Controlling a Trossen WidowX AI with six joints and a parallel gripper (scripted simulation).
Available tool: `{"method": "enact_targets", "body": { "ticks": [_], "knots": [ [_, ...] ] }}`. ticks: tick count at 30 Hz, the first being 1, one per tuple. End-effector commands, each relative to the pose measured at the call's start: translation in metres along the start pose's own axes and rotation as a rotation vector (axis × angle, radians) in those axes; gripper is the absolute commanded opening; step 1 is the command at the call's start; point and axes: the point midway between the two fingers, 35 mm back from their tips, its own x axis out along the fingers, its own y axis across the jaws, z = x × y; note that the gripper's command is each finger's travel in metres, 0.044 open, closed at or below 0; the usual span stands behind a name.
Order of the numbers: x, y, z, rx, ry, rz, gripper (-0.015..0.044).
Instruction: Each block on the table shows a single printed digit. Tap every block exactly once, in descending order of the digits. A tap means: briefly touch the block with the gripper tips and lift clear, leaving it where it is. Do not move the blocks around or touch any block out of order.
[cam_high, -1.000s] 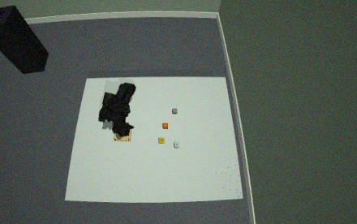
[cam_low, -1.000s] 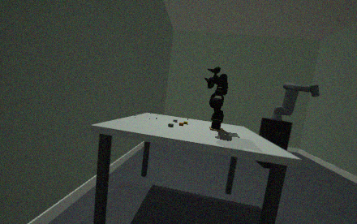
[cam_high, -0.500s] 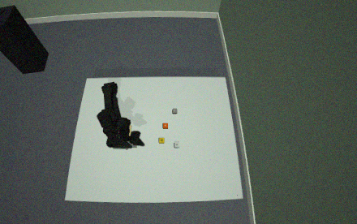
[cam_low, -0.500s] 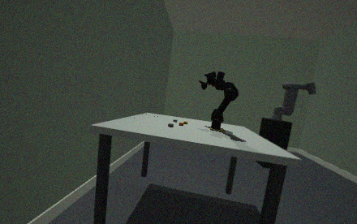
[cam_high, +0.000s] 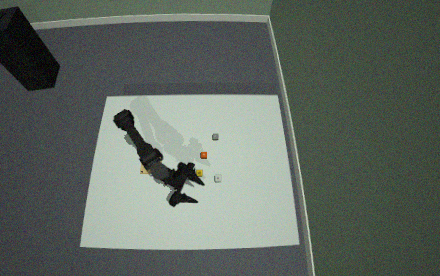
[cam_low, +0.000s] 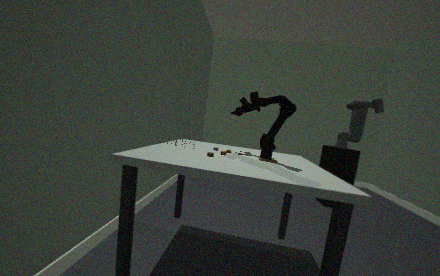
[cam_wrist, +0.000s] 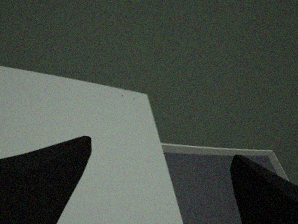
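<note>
The claw (cam_high: 200, 193) (cam_low: 237, 111) (cam_wrist: 162, 155) is open, with nothing between its fingers, and hangs well above the desk (cam_high: 250, 215) (cam_low: 165, 157) (cam_wrist: 115, 130). All four blocks lie on the desk, lower than the claw. In the top view, the yellow block (cam_high: 199, 172) (cam_low: 229, 151) appears just above the claw's upper finger, the orange block (cam_high: 203, 155) (cam_low: 223, 153) farther up from the claw, the grey block (cam_high: 215, 136) (cam_low: 210, 154) farthest up, and the white block (cam_high: 218, 178) (cam_low: 216, 148) to the claw's upper right.

Only the exterior view makes the claw's height plain; it also shows a grey arm (cam_low: 358, 122) behind the claw. The wrist view shows the desk's corner past the fingers, but none of the blocks. The black arm (cam_high: 150, 155) (cam_low: 281, 120) partly covers the tan plate (cam_high: 143, 171) behind the claw. The digits are too small to read.
</note>
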Motion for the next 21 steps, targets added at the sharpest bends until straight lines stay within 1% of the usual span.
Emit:
{"method": "enact_targets", "body": {
  "ticks": [1, 5, 8, 15, 21],
  "knots": [
    [0.033, 0.064, -0.034, 0.13, 0.325, 0.212, 0.04],
    [0.036, 0.103, -0.055, 0.142, 0.536, 0.316, 0.04],
    [0.032, 0.132, -0.07, 0.119, 0.707, 0.383, 0.04],
    [-0.001, 0.187, -0.097, -0.054, 1.12, 0.482, 0.04],
    [-0.003, 0.189, -0.098, -0.071, 1.145, 0.485, 0.04]
  ]
}}
